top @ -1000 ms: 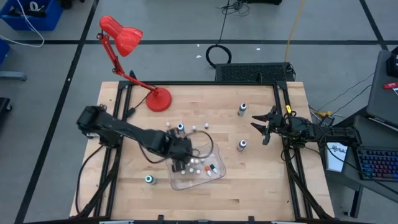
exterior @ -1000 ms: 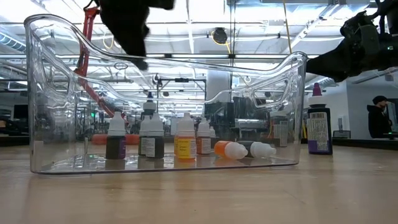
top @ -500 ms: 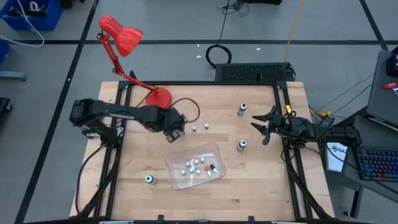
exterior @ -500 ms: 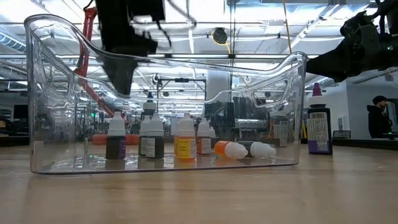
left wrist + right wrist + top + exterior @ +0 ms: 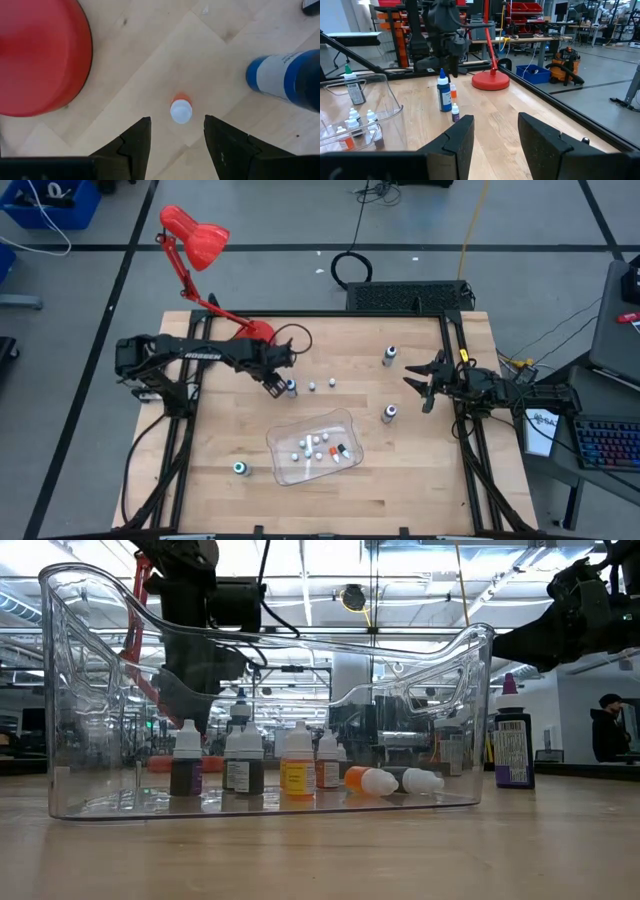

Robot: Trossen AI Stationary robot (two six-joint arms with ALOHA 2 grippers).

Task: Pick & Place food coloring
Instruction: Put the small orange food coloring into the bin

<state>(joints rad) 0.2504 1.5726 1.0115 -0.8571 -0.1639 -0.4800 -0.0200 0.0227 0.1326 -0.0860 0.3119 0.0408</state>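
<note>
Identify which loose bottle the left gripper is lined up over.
The small orange bottle with the white cap, standing between the left gripper's open fingers in the wrist view; the taller blue bottle stands off to one side.

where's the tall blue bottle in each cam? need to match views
High: blue bottle mid-table, beside the left tool.
Low: cannot tell it through the tray.
Left wrist: blue bottle beyond the small orange bottle, opposite the lamp base.
Right wrist: blue bottle far across the table, before the lamp base.
Shared landmark: red lamp base.
</note>
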